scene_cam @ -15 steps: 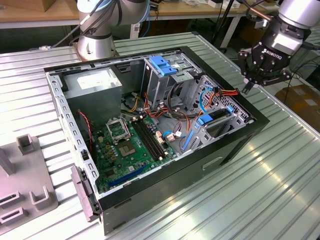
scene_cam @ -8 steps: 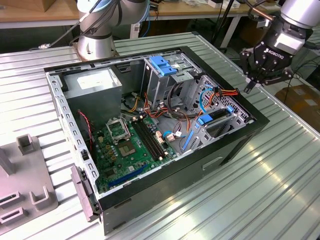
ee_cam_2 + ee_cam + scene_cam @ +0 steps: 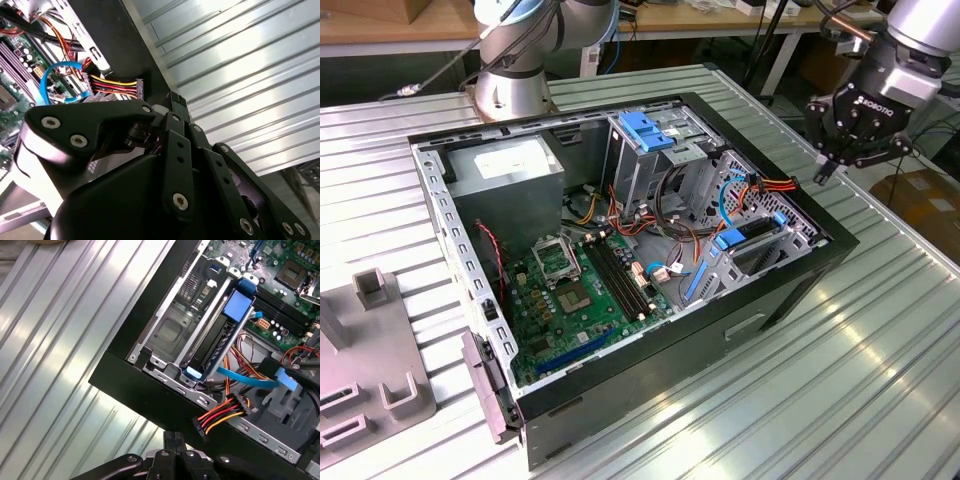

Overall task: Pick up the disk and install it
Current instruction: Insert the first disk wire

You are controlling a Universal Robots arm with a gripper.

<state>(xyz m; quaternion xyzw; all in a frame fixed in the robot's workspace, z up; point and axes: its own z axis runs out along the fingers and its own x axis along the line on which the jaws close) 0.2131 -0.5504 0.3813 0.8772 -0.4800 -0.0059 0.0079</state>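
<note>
The disk (image 3: 757,248), dark grey with blue rails, sits slanted in the metal drive cage at the open computer case's corner on the exterior view's right. The first wrist view shows the disk (image 3: 220,337) edge-on in its slot beside a bare metal bay (image 3: 172,330). My gripper (image 3: 830,165) hangs above and outside that corner of the case, apart from the disk. In both wrist views its black fingertips (image 3: 173,438) (image 3: 174,102) are pressed together with nothing between them.
The black case (image 3: 760,320) lies open on a ribbed metal table (image 3: 880,360). A red-yellow power cable (image 3: 220,416) and a light-blue cable (image 3: 247,380) lie near the disk. A blue latch piece (image 3: 645,130) tops the rear cage. Grey fixtures (image 3: 370,390) stand on the left.
</note>
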